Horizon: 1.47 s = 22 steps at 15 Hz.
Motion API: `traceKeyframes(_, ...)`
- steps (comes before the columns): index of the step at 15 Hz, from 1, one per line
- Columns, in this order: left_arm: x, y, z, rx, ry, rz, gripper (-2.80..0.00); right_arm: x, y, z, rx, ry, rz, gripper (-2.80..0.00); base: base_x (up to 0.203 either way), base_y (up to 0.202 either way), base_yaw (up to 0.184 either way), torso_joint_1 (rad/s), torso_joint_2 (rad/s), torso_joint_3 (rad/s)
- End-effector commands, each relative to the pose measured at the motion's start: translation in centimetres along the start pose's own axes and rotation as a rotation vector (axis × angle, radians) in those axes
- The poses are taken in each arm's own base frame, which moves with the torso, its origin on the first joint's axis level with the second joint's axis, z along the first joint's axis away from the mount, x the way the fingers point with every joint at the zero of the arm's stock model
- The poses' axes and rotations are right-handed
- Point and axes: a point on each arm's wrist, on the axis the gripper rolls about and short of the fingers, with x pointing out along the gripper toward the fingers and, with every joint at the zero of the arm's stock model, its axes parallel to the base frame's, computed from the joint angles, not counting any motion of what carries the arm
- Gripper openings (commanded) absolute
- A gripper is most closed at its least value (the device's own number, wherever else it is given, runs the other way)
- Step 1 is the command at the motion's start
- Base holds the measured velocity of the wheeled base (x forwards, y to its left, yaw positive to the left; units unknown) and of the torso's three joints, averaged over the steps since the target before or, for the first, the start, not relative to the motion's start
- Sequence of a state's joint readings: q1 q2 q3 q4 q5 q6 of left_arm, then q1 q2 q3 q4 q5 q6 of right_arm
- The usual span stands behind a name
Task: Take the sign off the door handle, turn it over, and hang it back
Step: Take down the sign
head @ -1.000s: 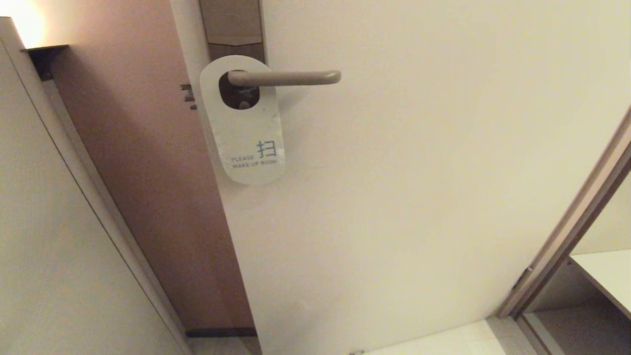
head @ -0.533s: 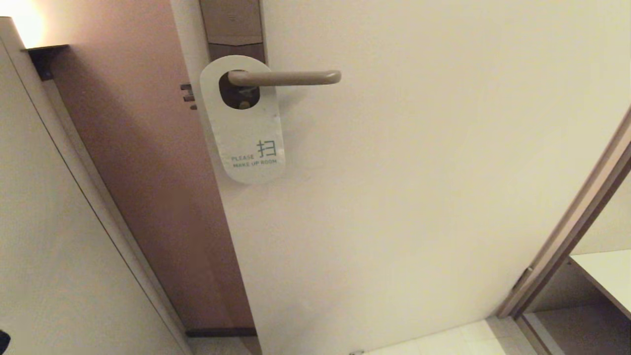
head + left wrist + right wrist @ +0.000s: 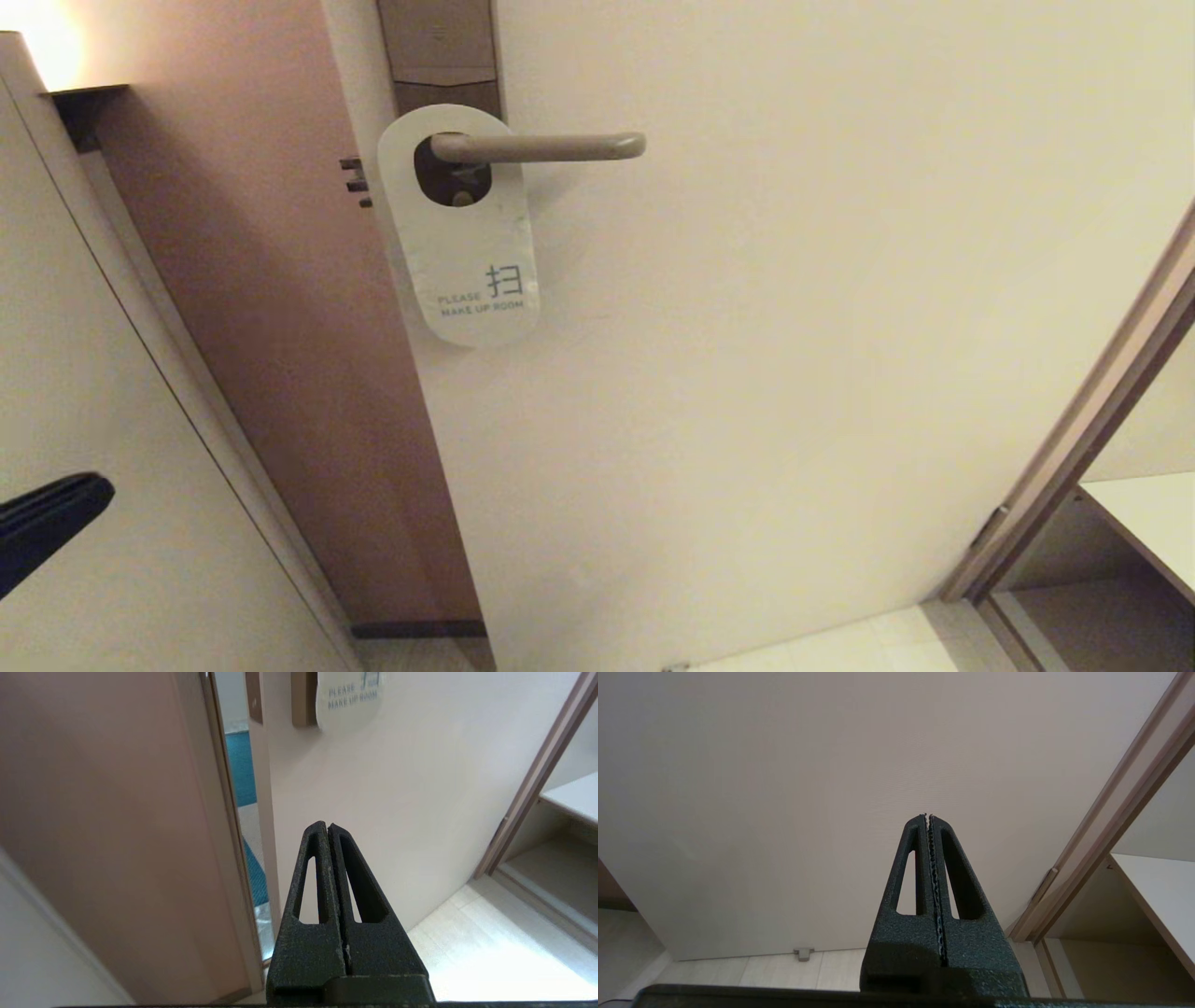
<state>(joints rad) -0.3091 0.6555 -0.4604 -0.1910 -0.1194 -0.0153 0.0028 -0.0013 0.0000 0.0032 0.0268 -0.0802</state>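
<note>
The sign (image 3: 464,245) hangs by its oval hole on the door handle (image 3: 546,147), white "PLEASE MAKE UP ROOM" side out. The handle sits on a tall brownish lock plate (image 3: 439,56). The sign's lower edge also shows in the left wrist view (image 3: 348,701). My left gripper (image 3: 89,490) shows at the lower left edge of the head view, far below and left of the sign; it is shut and empty (image 3: 327,826). My right gripper (image 3: 927,816) is shut and empty, low before the bare door, out of the head view.
The white door (image 3: 794,355) stands ajar, its brown edge (image 3: 280,327) with small latch bolts (image 3: 355,182) facing left. A white wall panel (image 3: 112,467) is at the left, a door frame (image 3: 1083,420) and shelf (image 3: 1148,523) at the right.
My left gripper has risen into the head view at the lower left edge. The sign and handle have not moved.
</note>
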Motion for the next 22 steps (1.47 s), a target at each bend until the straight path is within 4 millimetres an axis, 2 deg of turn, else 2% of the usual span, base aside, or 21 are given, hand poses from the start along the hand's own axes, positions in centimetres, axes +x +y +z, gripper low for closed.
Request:
traceKeyframes(1,1.7,0.2,0.1,-0.019,0.05,-0.002,-2.8,0.0,0.0,0.0,-0.001,0.001,0.001,-2.8,0.0,0.0,0.0,0.0,0.0,0.0)
traceKeyframes(8,3.3,0.1,0.7,-0.082,0.055,-0.136,-2.8,0.0,0.0,0.0,0.0,0.001,0.001,-2.8,0.0,0.0,0.0,0.0,0.0,0.0)
traceKeyframes(12,5.7,0.3,1.6,-0.123,0.043,-0.185,-2.8,0.0,0.0,0.0,-0.001,0.001,0.001,-2.8,0.0,0.0,0.0,0.0,0.0,0.0)
traceKeyframes(16,7.9,1.9,2.8,-0.143,0.011,-0.233,-2.8,0.0,0.0,0.0,0.0,0.001,0.001,-2.8,0.0,0.0,0.0,0.0,0.0,0.0)
traceKeyframes(19,9.4,3.5,3.9,-0.141,0.022,-0.35,-2.8,0.0,0.0,0.0,0.0,0.001,0.001,-2.8,0.0,0.0,0.0,0.0,0.0,0.0)
traceKeyframes(22,10.7,4.1,4.5,-0.133,0.023,-0.449,-2.8,0.0,0.0,0.0,0.0,0.001,0.001,-2.8,0.0,0.0,0.0,0.0,0.0,0.0)
